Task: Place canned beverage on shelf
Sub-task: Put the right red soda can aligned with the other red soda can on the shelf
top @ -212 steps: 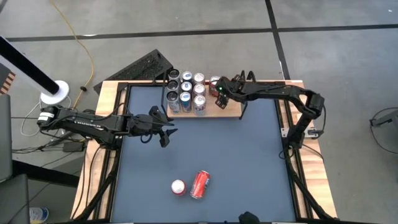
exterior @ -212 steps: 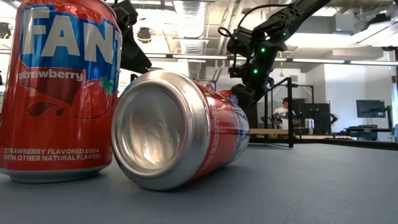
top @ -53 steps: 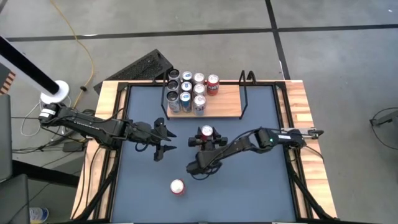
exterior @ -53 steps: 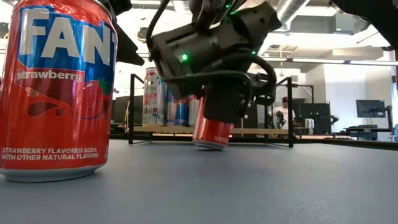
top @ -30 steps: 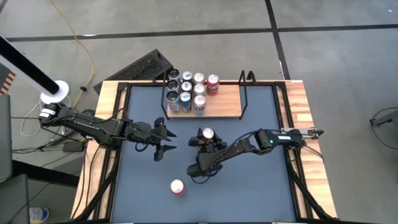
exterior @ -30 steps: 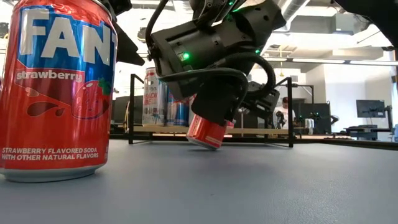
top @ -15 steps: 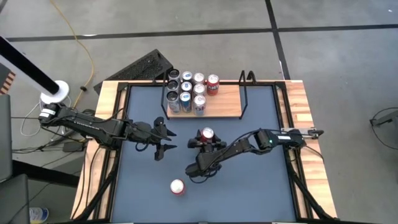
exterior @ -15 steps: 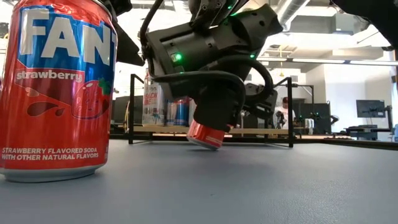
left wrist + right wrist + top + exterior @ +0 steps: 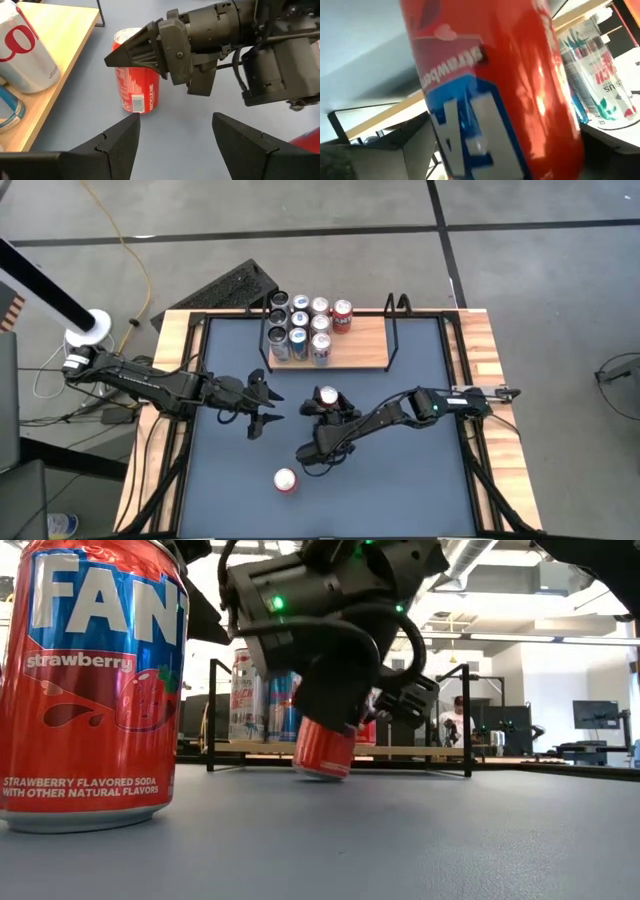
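A red can [image 9: 328,396] stands nearly upright on the dark table mat, mid-table, just in front of the shelf [image 9: 362,352]. My right gripper [image 9: 330,408] is shut on it; the can [image 9: 490,90] fills the right wrist view. The light-wood shelf holds several cans [image 9: 300,330] at its left end. My left gripper [image 9: 268,412] hovers open to the left of the red can [image 9: 136,92], its fingers pointing at the can and touching nothing. A second red Fanta can [image 9: 286,480] stands upright near the table's front edge. My right gripper has the red can's upper side wall [image 9: 131,75] between its two fingers, one finger [image 9: 145,50] to the left and the other to the right. The fingers come from the table's near side, slanting slightly down. The can leans a little, with its bottom rim [image 9: 322,774] at the mat.
The shelf's black rod uprights [image 9: 392,330] stand at both ends; the board's right half is bare wood. The Fanta can [image 9: 95,690] looms close in the low view. A light-wood rim [image 9: 480,340] borders the table. A black rack [image 9: 225,290] lies beyond the far left corner.
My right gripper has shifted slightly toward the table's left with the red can. The can, tipped and held just off the mat a second ago, has swung back closer to upright, and its bottom has come down to the mat. The left arm has kept still.
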Robot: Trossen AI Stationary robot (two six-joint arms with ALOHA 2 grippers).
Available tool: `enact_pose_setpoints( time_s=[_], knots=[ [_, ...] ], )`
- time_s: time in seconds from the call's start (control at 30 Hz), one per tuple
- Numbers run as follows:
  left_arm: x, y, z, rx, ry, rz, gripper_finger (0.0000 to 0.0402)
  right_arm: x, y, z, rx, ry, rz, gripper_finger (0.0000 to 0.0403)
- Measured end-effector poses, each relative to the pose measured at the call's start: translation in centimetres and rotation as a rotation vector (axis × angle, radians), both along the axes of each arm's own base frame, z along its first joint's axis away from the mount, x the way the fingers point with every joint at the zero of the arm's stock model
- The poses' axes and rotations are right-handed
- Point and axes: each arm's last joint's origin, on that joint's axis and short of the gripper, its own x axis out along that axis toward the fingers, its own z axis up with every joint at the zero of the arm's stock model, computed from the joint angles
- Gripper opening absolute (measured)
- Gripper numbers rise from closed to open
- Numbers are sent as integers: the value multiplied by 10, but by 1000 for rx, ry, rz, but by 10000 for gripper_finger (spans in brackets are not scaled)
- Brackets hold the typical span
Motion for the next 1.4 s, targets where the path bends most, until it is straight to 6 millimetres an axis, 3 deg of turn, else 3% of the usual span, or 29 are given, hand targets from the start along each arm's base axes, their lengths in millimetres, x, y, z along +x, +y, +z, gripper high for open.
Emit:
enact_pose_setpoints(
  time_s=[0.33,0.47,0.6,0.73,0.83,1.0,1.1,1.23,1.4],
  knots=[
    [0,0,0,-1,0,1,238,9,11,40,88,-252,-49,374],
    [0,0,0,-2,0,1,238,13,23,60,299,-418,-157,374],
    [0,0,0,-12,0,5,238,16,29,78,588,-619,-378,374],
    [0,0,0,-12,0,6,238,4,28,102,738,-670,-506,374],
    [0,0,0,-13,-1,6,238,-2,24,127,794,-695,-479,374],
    [0,0,0,-22,-4,10,238,-8,3,174,945,-710,-360,374],
    [0,0,0,-22,-4,10,238,-4,-18,189,1079,-700,-325,374],
    [0,0,0,-22,-4,10,238,2,-44,192,1149,-622,-272,374],
    [0,0,0,-13,0,6,238,12,-64,173,1197,-532,-302,374]
  ],
)
